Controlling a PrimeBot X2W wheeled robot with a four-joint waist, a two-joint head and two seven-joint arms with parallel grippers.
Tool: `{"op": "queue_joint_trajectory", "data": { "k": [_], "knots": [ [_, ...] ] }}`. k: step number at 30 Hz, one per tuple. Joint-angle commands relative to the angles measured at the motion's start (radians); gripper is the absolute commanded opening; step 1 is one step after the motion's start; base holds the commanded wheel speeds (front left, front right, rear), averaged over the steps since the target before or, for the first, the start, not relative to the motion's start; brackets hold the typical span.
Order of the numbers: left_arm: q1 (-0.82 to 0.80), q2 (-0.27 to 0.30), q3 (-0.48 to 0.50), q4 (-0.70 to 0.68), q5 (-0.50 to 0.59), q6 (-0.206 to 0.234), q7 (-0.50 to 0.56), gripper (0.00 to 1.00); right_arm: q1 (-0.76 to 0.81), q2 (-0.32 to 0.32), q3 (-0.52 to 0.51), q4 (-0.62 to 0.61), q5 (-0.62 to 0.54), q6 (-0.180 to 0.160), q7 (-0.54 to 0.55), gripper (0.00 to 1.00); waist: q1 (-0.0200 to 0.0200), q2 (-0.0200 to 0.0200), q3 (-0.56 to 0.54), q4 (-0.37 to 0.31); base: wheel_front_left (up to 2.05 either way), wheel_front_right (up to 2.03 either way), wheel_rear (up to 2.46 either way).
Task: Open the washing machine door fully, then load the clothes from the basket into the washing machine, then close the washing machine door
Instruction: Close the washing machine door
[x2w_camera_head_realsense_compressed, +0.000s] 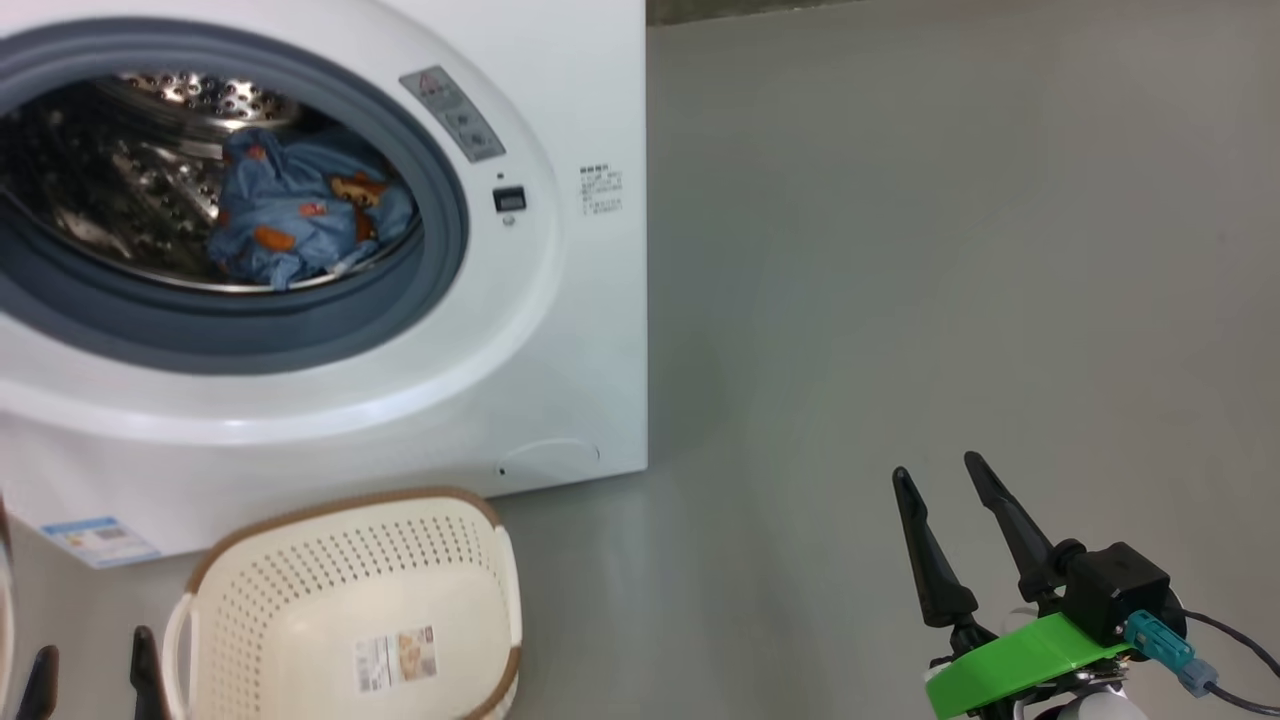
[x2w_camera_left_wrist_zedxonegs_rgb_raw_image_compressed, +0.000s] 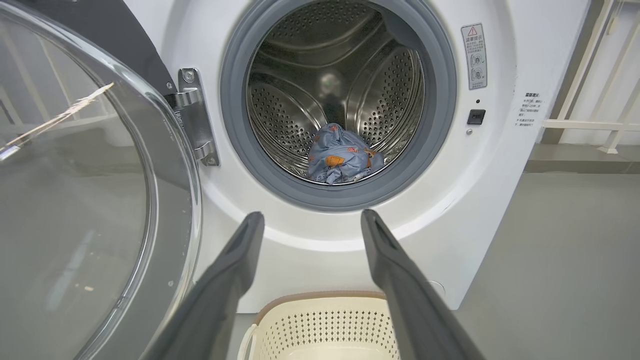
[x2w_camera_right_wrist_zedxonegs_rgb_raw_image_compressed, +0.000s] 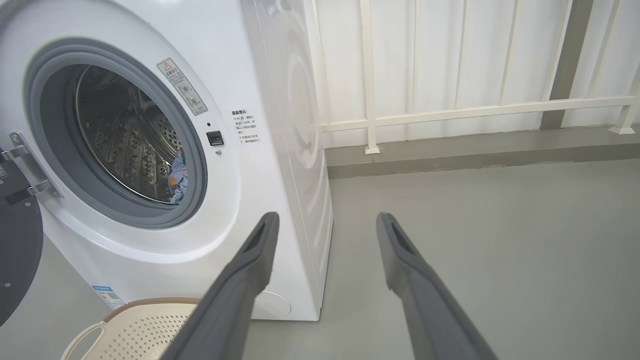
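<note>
The white washing machine (x2w_camera_head_realsense_compressed: 560, 330) stands with its door (x2w_camera_left_wrist_zedxonegs_rgb_raw_image_compressed: 75, 200) swung wide to the left, the glass bowl close to my left wrist camera. The light blue clothes (x2w_camera_head_realsense_compressed: 300, 215) lie bundled at the bottom of the steel drum (x2w_camera_left_wrist_zedxonegs_rgb_raw_image_compressed: 340, 160). The cream basket (x2w_camera_head_realsense_compressed: 360, 610) sits on the floor before the machine with just a paper label inside. My left gripper (x2w_camera_left_wrist_zedxonegs_rgb_raw_image_compressed: 312, 220) is open above the basket, pointing at the drum mouth. My right gripper (x2w_camera_head_realsense_compressed: 940, 480) is open over bare floor to the right of the machine, holding nothing.
Grey floor (x2w_camera_head_realsense_compressed: 950, 250) stretches to the right of the machine. A white railing (x2w_camera_right_wrist_zedxonegs_rgb_raw_image_compressed: 475, 107) and a low kerb run behind it. The door hinge (x2w_camera_left_wrist_zedxonegs_rgb_raw_image_compressed: 195, 117) sits left of the opening.
</note>
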Motion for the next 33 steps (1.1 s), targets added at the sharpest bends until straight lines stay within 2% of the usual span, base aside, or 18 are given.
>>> {"op": "queue_joint_trajectory", "data": {
  "k": [1,14,25,33],
  "knots": [
    [-0.019,0.007,0.038,-0.027,0.013,-0.003,-0.008,1.00,-0.005,-0.002,0.023,-0.024,0.013,0.006,-0.005,1.00,0.0000,0.0000,0.000,-0.001,-2.13,2.13,0.00],
    [-0.032,-0.010,0.048,-0.037,0.024,-0.003,-0.008,1.00,-0.004,-0.002,0.016,-0.029,0.012,0.006,-0.005,1.00,0.0000,0.0000,-0.003,0.006,-1.57,1.57,0.00],
    [-0.017,-0.006,0.020,-0.025,0.021,-0.003,-0.008,1.00,0.001,-0.002,0.015,-0.020,0.007,0.006,-0.005,1.00,0.0000,0.0000,-0.030,0.042,-0.18,0.18,0.00],
    [-0.011,-0.013,0.051,0.007,0.022,-0.003,-0.008,1.00,0.004,-0.002,0.024,-0.008,-0.007,0.006,-0.005,1.00,0.0000,0.0000,-0.043,0.125,0.00,0.00,0.00]
  ]
}}
